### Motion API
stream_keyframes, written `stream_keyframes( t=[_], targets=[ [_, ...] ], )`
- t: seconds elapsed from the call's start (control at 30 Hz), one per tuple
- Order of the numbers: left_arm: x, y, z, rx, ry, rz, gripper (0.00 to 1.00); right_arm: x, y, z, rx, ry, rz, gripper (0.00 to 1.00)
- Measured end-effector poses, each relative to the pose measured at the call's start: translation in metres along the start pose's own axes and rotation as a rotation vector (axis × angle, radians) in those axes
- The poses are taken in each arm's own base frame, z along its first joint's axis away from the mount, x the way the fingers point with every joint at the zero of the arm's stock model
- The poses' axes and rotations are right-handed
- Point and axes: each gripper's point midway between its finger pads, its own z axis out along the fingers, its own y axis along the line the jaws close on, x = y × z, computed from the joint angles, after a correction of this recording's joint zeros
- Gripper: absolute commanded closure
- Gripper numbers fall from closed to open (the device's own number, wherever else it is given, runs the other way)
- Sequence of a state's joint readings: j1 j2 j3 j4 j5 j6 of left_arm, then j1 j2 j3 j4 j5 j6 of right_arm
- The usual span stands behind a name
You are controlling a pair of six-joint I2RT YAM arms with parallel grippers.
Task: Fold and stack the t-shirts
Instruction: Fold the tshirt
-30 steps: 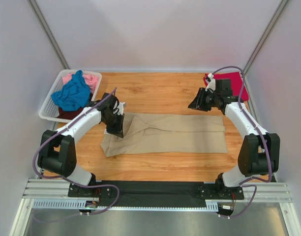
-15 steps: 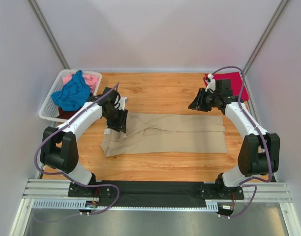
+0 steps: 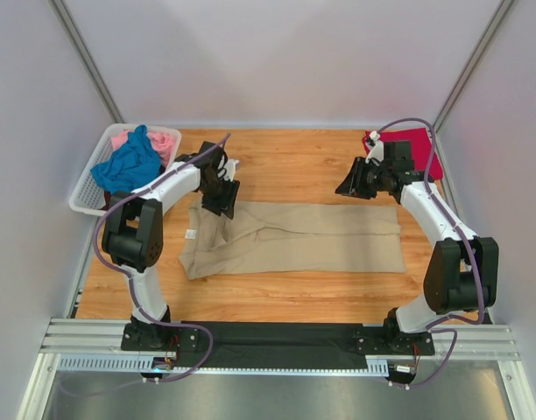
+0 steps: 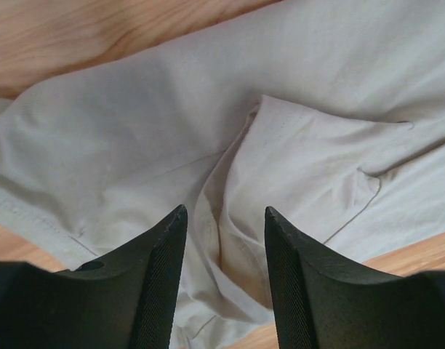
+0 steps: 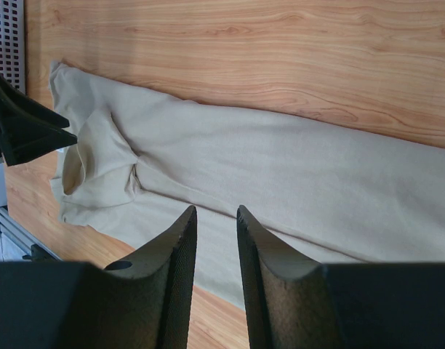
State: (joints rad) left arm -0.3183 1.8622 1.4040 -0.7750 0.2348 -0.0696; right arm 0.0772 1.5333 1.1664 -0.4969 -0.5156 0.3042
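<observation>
A tan t-shirt (image 3: 294,236) lies folded into a long strip across the table, its left end rumpled with a sleeve flap turned over (image 4: 302,167). My left gripper (image 3: 224,206) hovers open over that left end's far edge. In the left wrist view the left gripper (image 4: 224,209) has only cloth below it and nothing between its fingers. My right gripper (image 3: 345,187) hangs above the table beyond the shirt's right part. Its jaws (image 5: 216,208) stand a little apart and hold nothing. A crimson t-shirt (image 3: 421,144) lies flat at the back right corner.
A white lattice basket (image 3: 86,197) at the back left holds a blue t-shirt (image 3: 128,166), a pink one (image 3: 163,140) and a dark one (image 3: 119,201). Bare wood runs along the shirt's near and far sides. The left gripper's fingers (image 5: 26,127) show at the right wrist view's left edge.
My left gripper has opened, letting go of the tan shirt's left end, and moved toward the far side of the table. The right arm has stayed still.
</observation>
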Motion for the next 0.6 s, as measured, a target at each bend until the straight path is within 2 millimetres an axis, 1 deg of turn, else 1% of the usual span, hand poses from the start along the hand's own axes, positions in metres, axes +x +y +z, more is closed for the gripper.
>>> stream_keyframes(
  t=[0.1, 0.23, 0.43, 0.53, 0.6],
  targets=[
    [0.009, 0.003, 0.013, 0.001, 0.05, -0.001, 0.45, 0.0, 0.0, 0.0, 0.0, 0.0, -0.002, 0.7],
    [0.015, 0.004, 0.022, 0.012, 0.086, 0.001, 0.45, 0.0, 0.0, 0.0, 0.0, 0.0, -0.006, 0.7],
    [0.018, -0.001, 0.027, 0.048, 0.1, -0.002, 0.46, 0.0, 0.0, 0.0, 0.0, 0.0, -0.006, 0.7],
    [0.018, -0.002, 0.027, 0.055, 0.101, -0.004, 0.51, 0.0, 0.0, 0.0, 0.0, 0.0, -0.006, 0.7],
    [0.018, -0.003, 0.028, 0.06, 0.103, -0.006, 0.57, 0.0, 0.0, 0.0, 0.0, 0.0, -0.006, 0.7]
  ],
)
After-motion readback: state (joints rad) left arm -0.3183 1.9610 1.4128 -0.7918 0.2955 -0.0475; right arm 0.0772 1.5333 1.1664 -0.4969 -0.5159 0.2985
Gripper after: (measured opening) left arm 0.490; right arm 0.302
